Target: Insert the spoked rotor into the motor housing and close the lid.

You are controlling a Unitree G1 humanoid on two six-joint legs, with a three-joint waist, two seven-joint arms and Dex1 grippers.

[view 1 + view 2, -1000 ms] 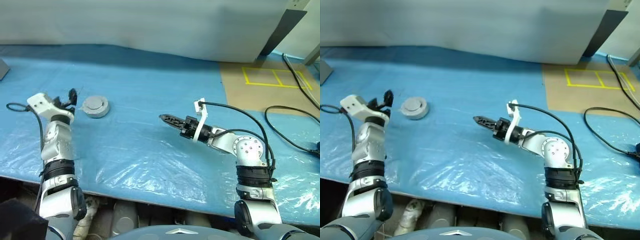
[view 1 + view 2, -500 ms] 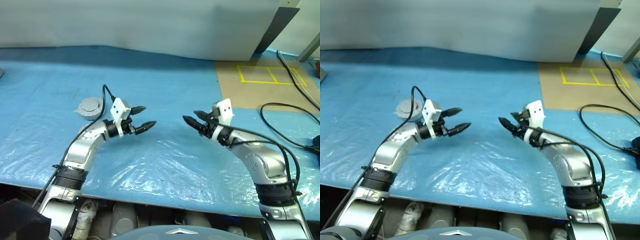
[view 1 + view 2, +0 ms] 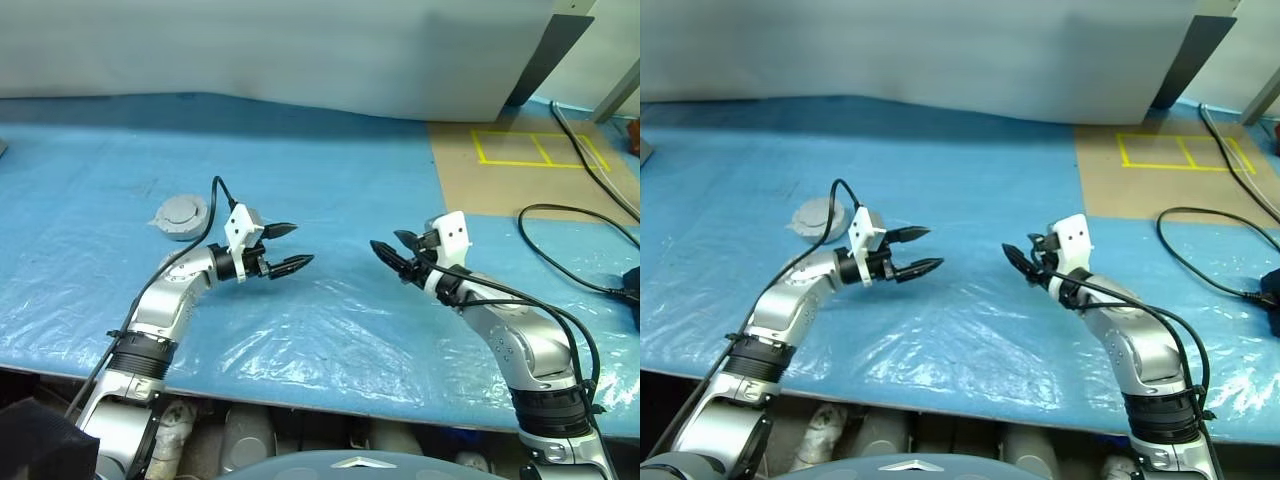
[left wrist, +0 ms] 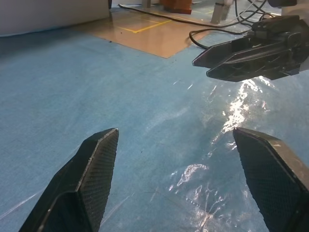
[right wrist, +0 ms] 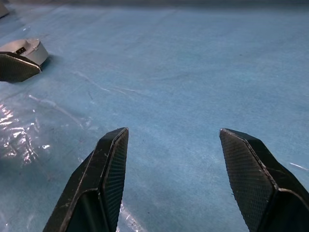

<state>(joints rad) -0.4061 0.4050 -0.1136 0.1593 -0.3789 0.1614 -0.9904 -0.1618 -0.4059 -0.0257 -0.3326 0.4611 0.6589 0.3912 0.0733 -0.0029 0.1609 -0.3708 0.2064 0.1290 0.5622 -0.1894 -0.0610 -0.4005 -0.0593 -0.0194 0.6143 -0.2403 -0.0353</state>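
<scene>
The motor housing (image 3: 172,226), a round grey puck, sits at the left of the blue table. The lid (image 3: 184,209) lies shut on top, its plain grey side with the raised centre facing up. The spoked rotor is out of view. My left gripper (image 3: 297,246) hovers to the right of the housing, well apart from it, open and empty, pointing right. My right gripper (image 3: 388,243) faces it across a gap, open and empty. The left wrist view shows my open left gripper (image 4: 175,131) with the right gripper (image 4: 251,48) beyond it. Blue cloth lies beyond the open right gripper (image 5: 174,130).
Crinkled clear plastic sheet (image 3: 330,330) covers the blue cloth along the table's front edge. A brown patch with yellow tape lines (image 3: 520,150) lies at the back right. Black cables (image 3: 570,225) loop at the right. A pale wall (image 3: 300,50) stands behind the table.
The left gripper has swung right, away from the housing, to the table's middle. The right gripper has rolled and drawn right. The camera has shifted too. Little has changed in the last half second.
</scene>
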